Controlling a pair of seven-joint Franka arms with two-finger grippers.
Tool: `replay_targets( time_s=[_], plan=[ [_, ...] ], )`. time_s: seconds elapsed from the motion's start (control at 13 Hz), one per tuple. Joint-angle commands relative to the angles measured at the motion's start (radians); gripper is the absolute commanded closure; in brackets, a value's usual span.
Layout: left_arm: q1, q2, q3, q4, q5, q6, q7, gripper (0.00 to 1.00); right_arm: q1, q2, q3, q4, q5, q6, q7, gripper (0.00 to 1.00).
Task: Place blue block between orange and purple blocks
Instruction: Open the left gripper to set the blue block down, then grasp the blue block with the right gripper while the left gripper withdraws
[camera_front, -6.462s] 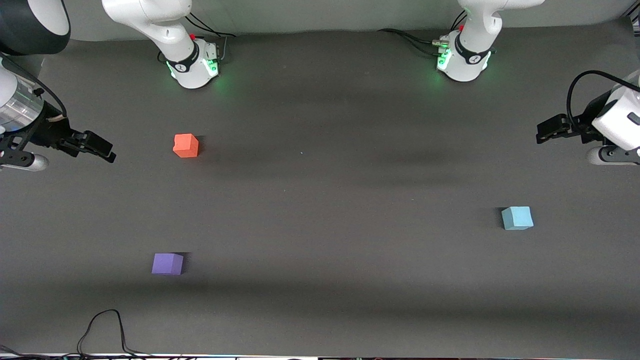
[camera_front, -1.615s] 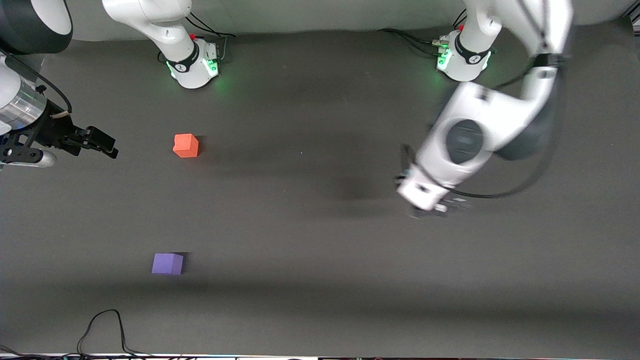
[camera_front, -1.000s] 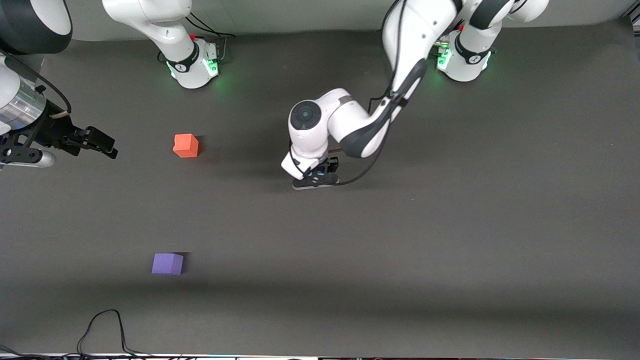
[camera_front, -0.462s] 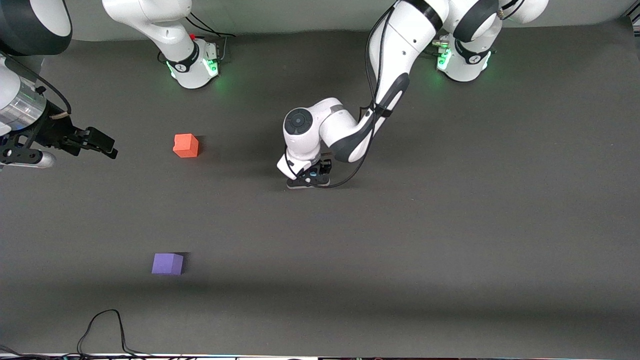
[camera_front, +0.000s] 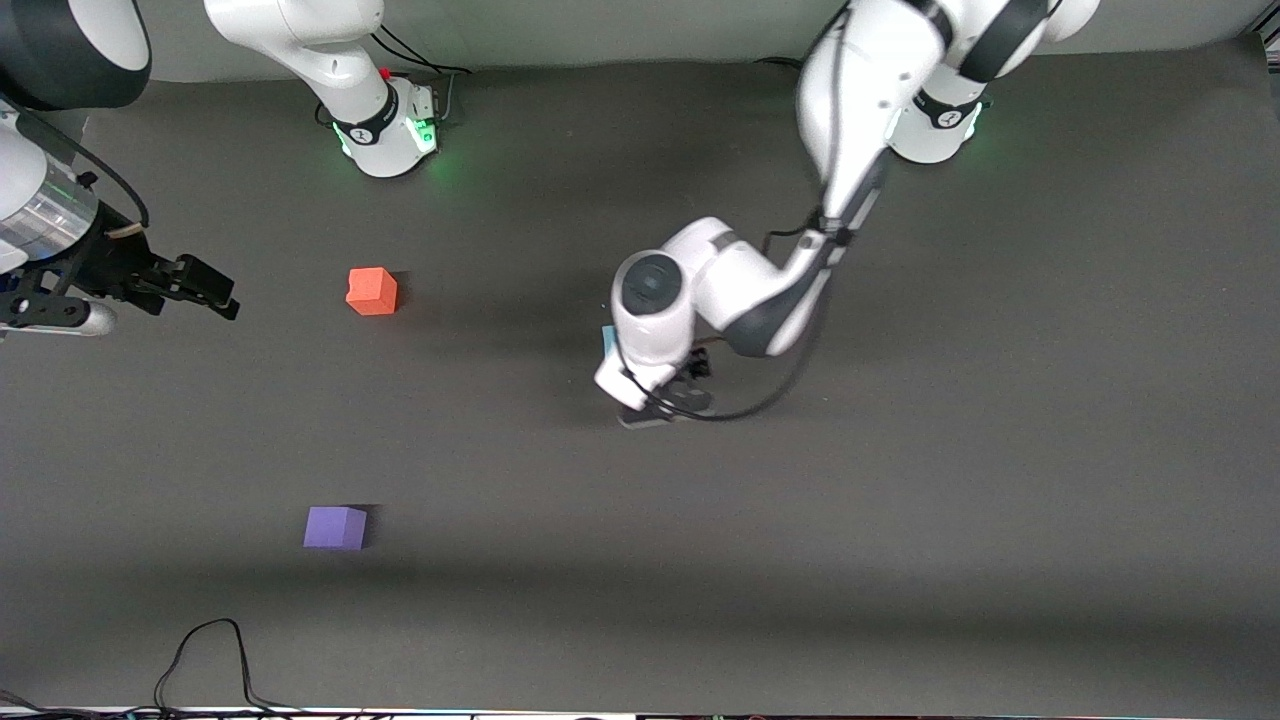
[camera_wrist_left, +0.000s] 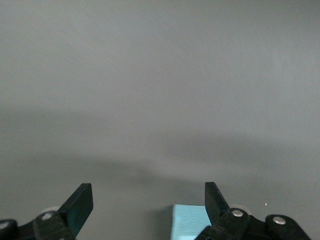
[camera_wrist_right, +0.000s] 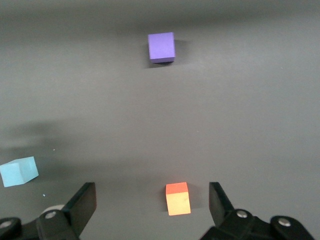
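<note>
The blue block (camera_front: 607, 338) rests on the mat near the table's middle, mostly hidden under the left arm's wrist. In the left wrist view it (camera_wrist_left: 191, 223) lies low beside one finger, not gripped. My left gripper (camera_front: 660, 405) (camera_wrist_left: 148, 196) is open and empty, well above the mat beside the block. The orange block (camera_front: 372, 291) (camera_wrist_right: 178, 198) and the purple block (camera_front: 335, 527) (camera_wrist_right: 161, 47) lie toward the right arm's end, the purple one nearer the front camera. My right gripper (camera_front: 212, 295) (camera_wrist_right: 152, 196) is open and empty, and that arm waits past the orange block.
A dark grey mat (camera_front: 900, 520) covers the table. A black cable (camera_front: 215, 650) loops at the front edge near the purple block. The arm bases (camera_front: 385, 130) stand along the farthest edge.
The left arm carried the blue block from its end of the table to the middle. In the last half second its fingers let go and the gripper shifted off the block.
</note>
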Motion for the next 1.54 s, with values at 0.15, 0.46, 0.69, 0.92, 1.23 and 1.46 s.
replay_targets(
  time_s=[0.15,0.46,0.69,0.92,1.23,1.46],
  plan=[
    [0.318,-0.192,-0.033,-0.038,-0.157,-0.258,0.324,0.0,0.106,0.117,0.154,0.139,0.004,0.001,0.043,0.0],
    [0.537,-0.329,-0.028,-0.04,-0.151,-0.477,0.583,0.0,0.109,0.306,0.406,0.256,-0.027,0.015,0.345,0.0],
    [0.637,-0.427,-0.024,-0.043,-0.14,-0.596,0.738,0.0,0.126,0.407,0.541,0.249,-0.154,0.067,0.482,0.0],
    [0.686,-0.519,-0.021,-0.093,-0.108,-0.642,0.821,0.0,0.241,0.524,0.543,0.209,-0.283,0.16,0.655,0.0],
    [0.709,-0.652,-0.019,-0.291,-0.064,-0.527,0.858,0.0,0.262,0.608,0.543,0.059,-0.379,0.395,0.78,0.0],
    [0.71,-0.669,-0.021,-0.317,-0.027,-0.487,0.858,0.0,0.281,0.72,0.543,0.038,-0.556,0.486,0.927,0.0]
  ],
)
